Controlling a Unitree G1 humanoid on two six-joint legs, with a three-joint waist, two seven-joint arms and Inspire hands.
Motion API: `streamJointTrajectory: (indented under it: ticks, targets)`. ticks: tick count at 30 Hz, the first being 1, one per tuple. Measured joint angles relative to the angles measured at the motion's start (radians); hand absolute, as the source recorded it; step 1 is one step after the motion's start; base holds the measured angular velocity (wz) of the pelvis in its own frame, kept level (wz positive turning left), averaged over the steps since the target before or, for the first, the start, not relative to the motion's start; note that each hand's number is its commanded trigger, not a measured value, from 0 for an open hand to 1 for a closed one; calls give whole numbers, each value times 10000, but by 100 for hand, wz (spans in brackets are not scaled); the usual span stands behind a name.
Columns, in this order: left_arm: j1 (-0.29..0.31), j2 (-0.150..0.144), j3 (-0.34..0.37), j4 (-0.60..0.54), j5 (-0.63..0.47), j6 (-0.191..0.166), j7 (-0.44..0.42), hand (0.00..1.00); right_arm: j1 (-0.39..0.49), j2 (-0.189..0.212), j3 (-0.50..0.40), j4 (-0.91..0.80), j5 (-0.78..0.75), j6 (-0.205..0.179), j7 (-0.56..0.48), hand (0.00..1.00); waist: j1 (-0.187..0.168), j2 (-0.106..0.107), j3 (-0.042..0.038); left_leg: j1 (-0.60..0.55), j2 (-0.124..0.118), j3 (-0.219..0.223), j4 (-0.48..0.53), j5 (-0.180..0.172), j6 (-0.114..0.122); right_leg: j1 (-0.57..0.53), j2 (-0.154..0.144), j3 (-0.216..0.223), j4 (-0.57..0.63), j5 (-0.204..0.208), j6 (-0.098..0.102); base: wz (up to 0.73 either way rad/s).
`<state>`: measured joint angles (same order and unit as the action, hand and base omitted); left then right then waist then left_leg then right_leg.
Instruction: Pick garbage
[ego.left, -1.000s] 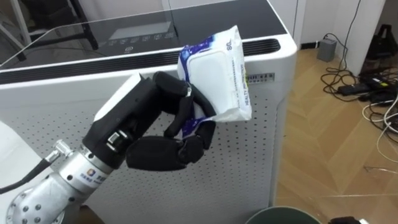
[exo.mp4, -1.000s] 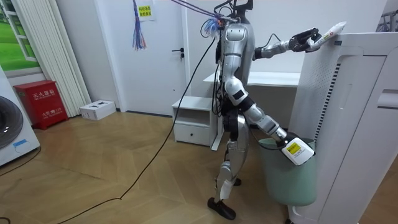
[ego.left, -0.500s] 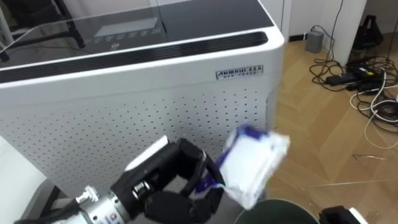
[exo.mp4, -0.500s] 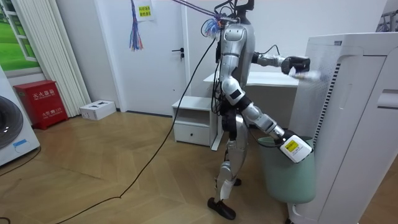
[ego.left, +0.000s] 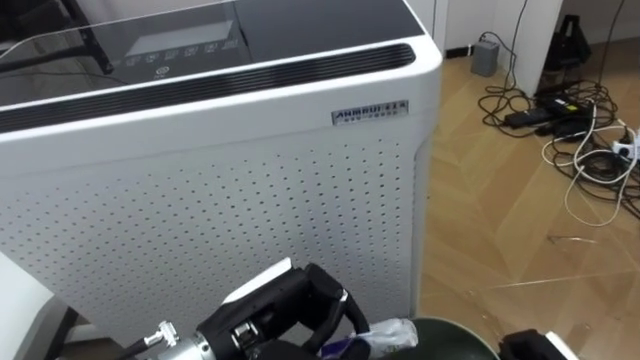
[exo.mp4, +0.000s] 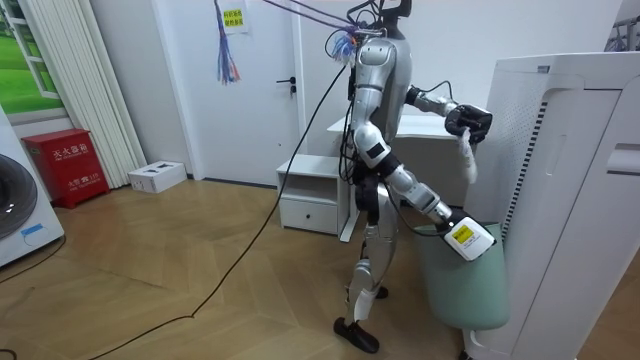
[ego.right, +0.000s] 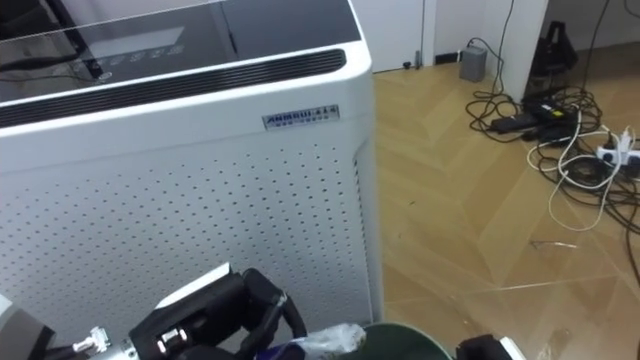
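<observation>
My left hand (ego.left: 285, 312) comes in from the lower left, dark fingers curled round a white and blue wipes pack (ego.left: 381, 335). The pack hangs from the hand just above the rim of a green bin (ego.left: 455, 328) at the bottom edge. In the room view the left hand (exo.mp4: 465, 122) is held out in front of the tall white appliance, with the pack (exo.mp4: 467, 162) dangling below it over the green bin (exo.mp4: 468, 290). My right hand (exo.mp4: 463, 238) is low, at the bin's rim. Its dark back shows at the lower right (ego.left: 530, 346).
A tall white perforated appliance (ego.left: 230, 190) with a dark glass top stands right in front of me. Cables and a power strip (ego.left: 565, 120) lie on the wooden floor to the right. A white table (exo.mp4: 425, 127) and drawer unit (exo.mp4: 315, 200) stand behind me.
My left hand has come down from the appliance's top edge to just above the bin, with the pack still in it. The eye view has shifted as well.
</observation>
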<state>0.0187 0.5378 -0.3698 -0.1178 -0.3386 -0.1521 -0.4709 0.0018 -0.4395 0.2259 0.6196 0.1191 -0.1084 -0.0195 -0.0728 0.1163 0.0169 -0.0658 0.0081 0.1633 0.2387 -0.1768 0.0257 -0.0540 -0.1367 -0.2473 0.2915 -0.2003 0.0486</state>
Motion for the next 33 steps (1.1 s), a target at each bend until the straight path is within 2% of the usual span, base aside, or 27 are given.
streamJointTrajectory:
  ticks: [4, 8, 10, 14, 15, 16, 17, 21, 29, 33]
  targets:
    - [5, -120, 108, 0, 313, -7, 86, 100, -7, 19, -2, -16, -16, 0, -14, 100, 26, -2, 1, -22, 1, 28, 1, 0, 0, -45, 0, 33, 29, 0, 0, -1]
    - [-7, -174, 130, 51, 1130, -138, 735, 100, -9, 40, 12, -22, -21, -1, -27, 100, 38, -4, 3, -12, 15, 43, -14, 0, 0, -45, 13, 42, 39, 1, -2, 0]
    - [-40, -307, 138, 379, 1405, -303, 940, 100, -8, 88, 30, -54, -23, -1, -104, 100, 32, -30, 21, 3, 15, 44, -14, 0, 0, -45, 13, 52, 37, 1, -3, 0]
    - [-247, -924, 124, 1250, 1817, -372, 1578, 100, -31, 195, 188, -230, -23, -1, -215, 100, 10, -128, 86, -132, 14, 62, 10, 9, 16, -224, 17, 133, 101, 8, -14, -4]
    - [-314, -1077, 114, 1507, 1840, -390, 1677, 74, -36, 303, 189, -246, -23, -1, -212, 100, -2, -151, 97, -216, 15, 79, 36, 11, 20, -345, 12, 164, 175, 9, -16, -4]
    - [-344, -1144, 102, 1629, 1847, -393, 1739, 25, -36, 353, 190, -265, -25, -1, -215, 100, -24, -160, 104, -265, 16, 84, 56, 11, 20, -386, 13, 176, 177, 9, -17, -5]
    - [-399, -1281, 85, 1857, 1895, -393, 1845, 0, -36, 415, 207, -289, -27, -1, -193, 100, -37, -161, 105, -378, 16, 114, 93, 11, 20, -517, 12, 221, 207, 9, -17, -4]
    - [-487, -1415, -286, 2273, 2195, -394, 2009, 0, -32, 603, 306, -293, -30, -1, 94, 100, -51, -160, 105, -567, 21, 141, 121, 12, 20, -709, 16, 248, 208, 13, -22, -1]
    - [-526, -1795, -358, 2373, 2227, -395, 2011, 0, -34, 786, 478, -299, -29, -1, 455, 100, -14, -147, 95, -681, 27, 224, 119, 12, 20, -874, 11, 306, 227, 20, -31, -2]
    - [-538, -1873, -554, 2373, 2178, -399, 2012, 0, -32, 916, 681, -296, -163, 1, 568, 100, -62, -139, 91, -666, 34, 242, 119, 11, 20, -861, 8, 281, 235, 27, -39, 0]
